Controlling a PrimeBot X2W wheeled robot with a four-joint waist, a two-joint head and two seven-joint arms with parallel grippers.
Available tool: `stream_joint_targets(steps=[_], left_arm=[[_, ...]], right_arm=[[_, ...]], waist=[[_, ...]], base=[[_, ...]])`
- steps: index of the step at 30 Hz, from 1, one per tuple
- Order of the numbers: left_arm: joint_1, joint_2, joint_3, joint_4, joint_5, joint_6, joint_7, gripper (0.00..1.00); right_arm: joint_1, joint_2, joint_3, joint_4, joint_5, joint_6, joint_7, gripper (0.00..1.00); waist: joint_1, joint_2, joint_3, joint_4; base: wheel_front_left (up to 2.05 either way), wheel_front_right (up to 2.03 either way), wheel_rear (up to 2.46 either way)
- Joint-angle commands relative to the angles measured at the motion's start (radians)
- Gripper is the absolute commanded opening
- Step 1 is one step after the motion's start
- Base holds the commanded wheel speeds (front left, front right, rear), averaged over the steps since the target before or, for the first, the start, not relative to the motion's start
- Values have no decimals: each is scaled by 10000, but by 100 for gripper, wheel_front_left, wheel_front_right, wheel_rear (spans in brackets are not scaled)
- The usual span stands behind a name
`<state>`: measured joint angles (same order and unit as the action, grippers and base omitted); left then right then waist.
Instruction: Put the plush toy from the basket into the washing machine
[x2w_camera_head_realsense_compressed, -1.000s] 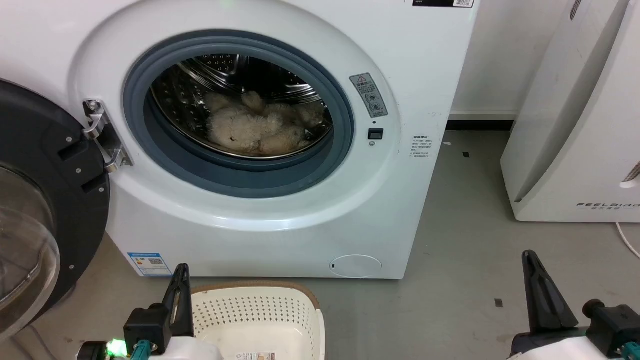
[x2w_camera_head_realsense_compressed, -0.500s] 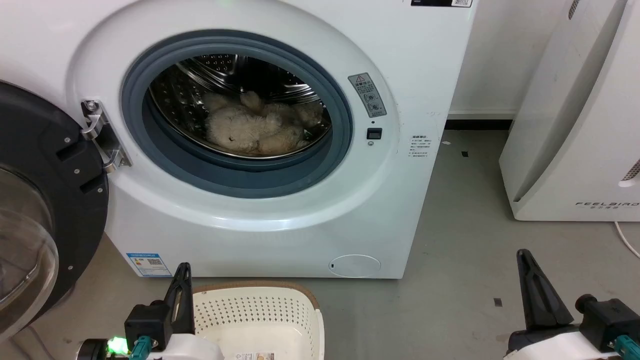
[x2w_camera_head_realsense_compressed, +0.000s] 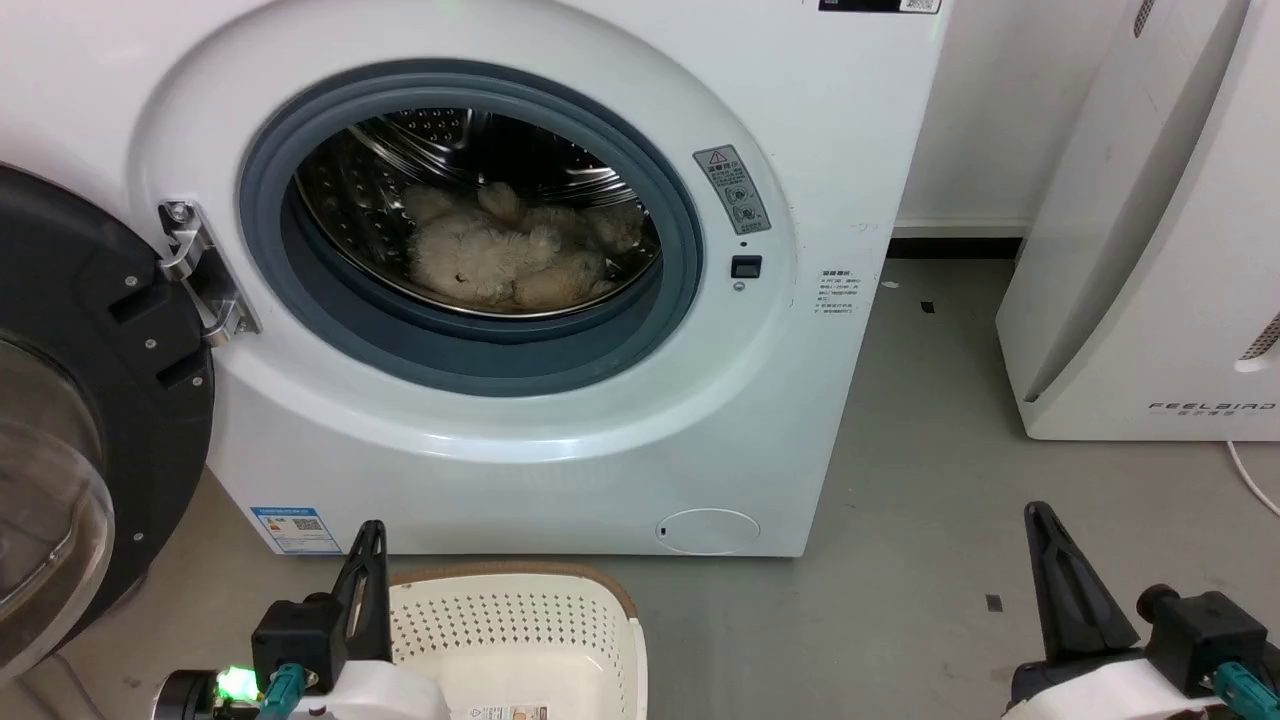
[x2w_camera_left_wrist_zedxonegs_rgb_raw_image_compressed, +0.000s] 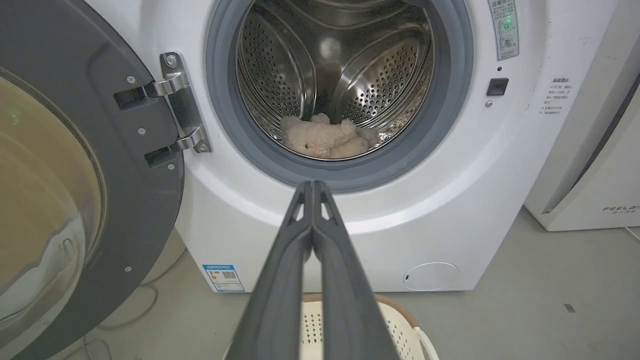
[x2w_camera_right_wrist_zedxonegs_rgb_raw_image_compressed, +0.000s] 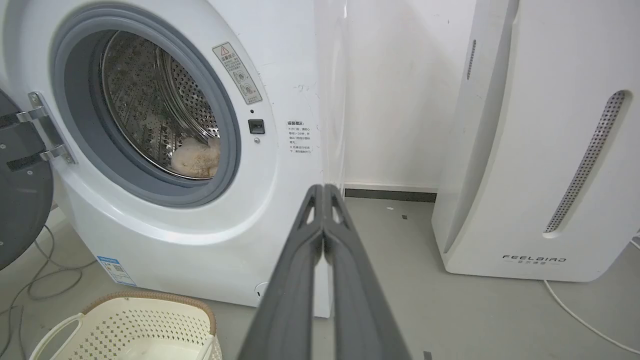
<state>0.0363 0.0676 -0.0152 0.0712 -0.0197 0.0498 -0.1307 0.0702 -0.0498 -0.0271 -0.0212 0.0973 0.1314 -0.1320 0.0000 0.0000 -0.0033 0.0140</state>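
Note:
The beige plush toy (x2w_camera_head_realsense_compressed: 505, 255) lies at the bottom of the steel drum of the white washing machine (x2w_camera_head_realsense_compressed: 560, 440), also seen as the plush toy (x2w_camera_left_wrist_zedxonegs_rgb_raw_image_compressed: 322, 140) and plush toy (x2w_camera_right_wrist_zedxonegs_rgb_raw_image_compressed: 196, 157) through the grey porthole. The black-framed door (x2w_camera_head_realsense_compressed: 90, 400) hangs open at the left. The cream basket (x2w_camera_head_realsense_compressed: 515, 640) stands on the floor in front of the washer with no toy in it. My left gripper (x2w_camera_head_realsense_compressed: 368, 535) is shut, with nothing in it, at the basket's left rim. My right gripper (x2w_camera_head_realsense_compressed: 1037, 515) is shut too, low at the right above the floor.
A white FEELBIRD appliance (x2w_camera_head_realsense_compressed: 1150, 250) stands right of the washer, with a strip of grey floor (x2w_camera_head_realsense_compressed: 930, 450) between them. A white cable (x2w_camera_right_wrist_zedxonegs_rgb_raw_image_compressed: 575, 320) runs on the floor by the appliance, and grey cables (x2w_camera_right_wrist_zedxonegs_rgb_raw_image_compressed: 35, 280) lie under the open door.
The whole head picture has shifted slightly, so the camera moved. Both grippers stay shut; the right one has drifted a little left and down in the picture.

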Motion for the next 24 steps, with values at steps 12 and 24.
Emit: stream_joint_targets(steps=[12, 24], left_arm=[[-178, -72, 61, -196, 82, -122, 272, 0], [-222, -96, 83, -318, 109, -211, 518, 0]], right_arm=[[-304, -3, 66, 68, -223, -4, 283, 0], [-399, -3, 114, 102, -401, -5, 529, 0]], waist=[[0, 0, 6, -27], [0, 0, 12, -54]], base=[[0, 0, 0], [0, 0, 0]])
